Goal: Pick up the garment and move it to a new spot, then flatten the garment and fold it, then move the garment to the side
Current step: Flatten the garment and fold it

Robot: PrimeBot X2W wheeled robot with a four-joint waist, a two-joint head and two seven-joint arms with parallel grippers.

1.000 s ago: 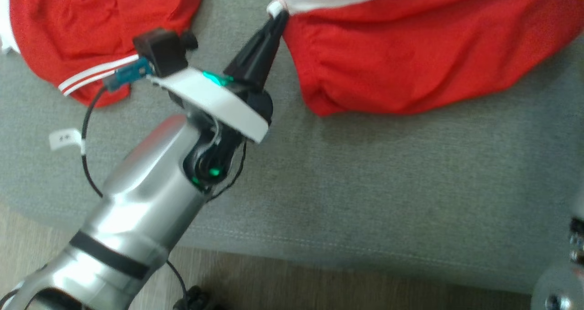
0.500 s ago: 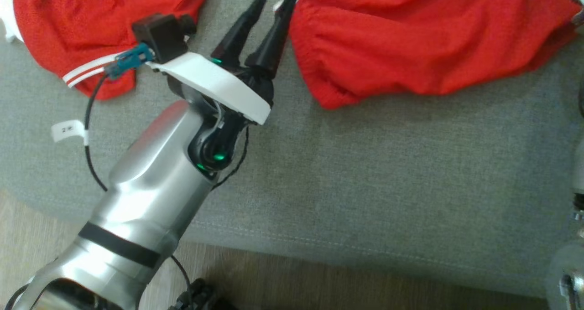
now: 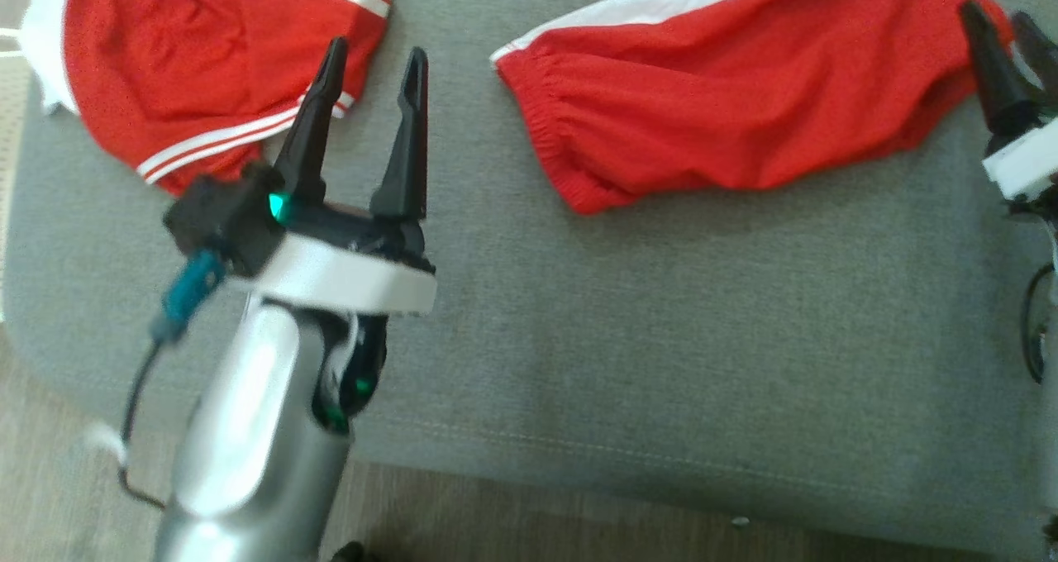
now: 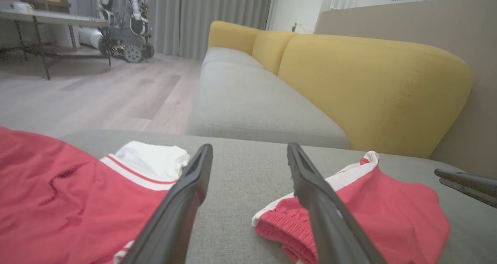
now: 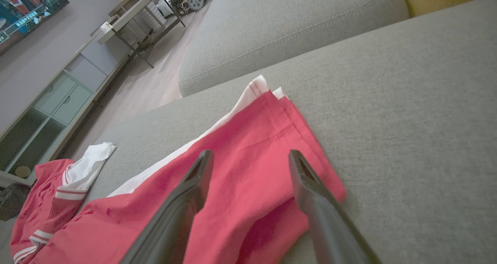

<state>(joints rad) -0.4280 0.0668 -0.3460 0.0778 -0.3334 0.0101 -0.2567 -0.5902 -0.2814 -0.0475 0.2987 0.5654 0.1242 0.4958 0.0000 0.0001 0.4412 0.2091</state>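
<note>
Left end effector [image 3: 376, 54]: fingers apart and empty, over bare grey cushion [image 3: 661, 339] in the gap between two red pieces of clothing.
Right end effector [image 3: 994, 16]: fingers apart, nothing held, tips over the garment's right-hand end.
Garment [image 3: 727, 107]: red shorts with a white side stripe, lying loose on the cushion, laid out but rumpled, gathered elastic end toward the left arm.
Long axis: across the robot's front, left to right, the right end a little farther away.
Bearing from left end effector: to its right and slightly ahead; the elastic end is near, not touching.
Nearer arm: each has its own end, left for the elastic, right for the other.
Second red top [image 3: 190, 74]: left of the left end effector, well apart from the garment.
Likely next: flattening, probably by pulling both ends along that axis.
</note>
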